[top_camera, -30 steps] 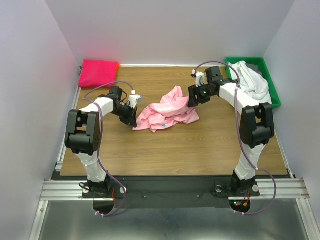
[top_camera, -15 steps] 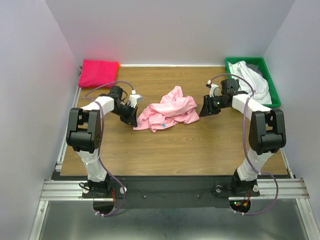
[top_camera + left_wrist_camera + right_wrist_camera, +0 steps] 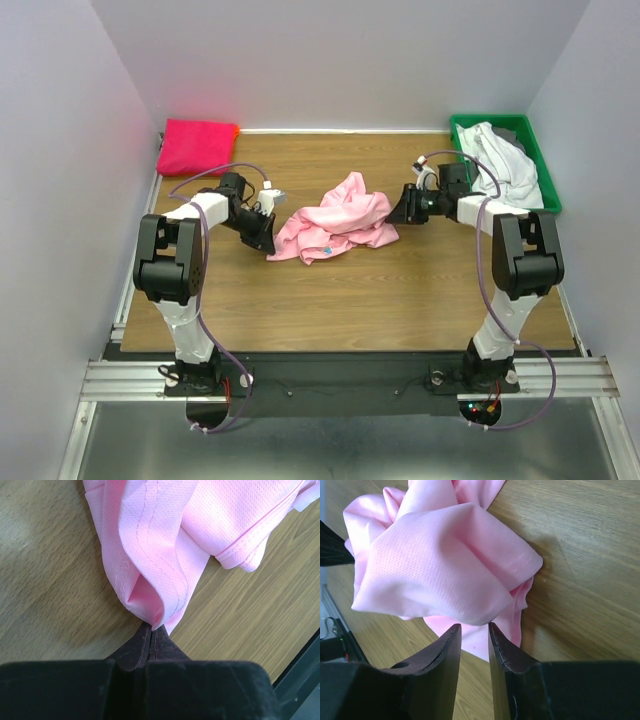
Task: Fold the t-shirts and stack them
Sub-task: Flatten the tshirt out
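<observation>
At frame centre on the table (image 3: 350, 300), the pink t-shirt (image 3: 335, 225) lies crumpled. Left gripper (image 3: 151, 630): jaws closed, pinching the shirt's lower-left hem fold. Right gripper (image 3: 474, 626): jaws narrowly apart, tips at the shirt's right edge. Folded red shirt (image 3: 195, 146) upper left. White shirts (image 3: 505, 160) in the green bin (image 3: 465, 124), upper right.

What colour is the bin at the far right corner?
The bin is green; top external view.
</observation>
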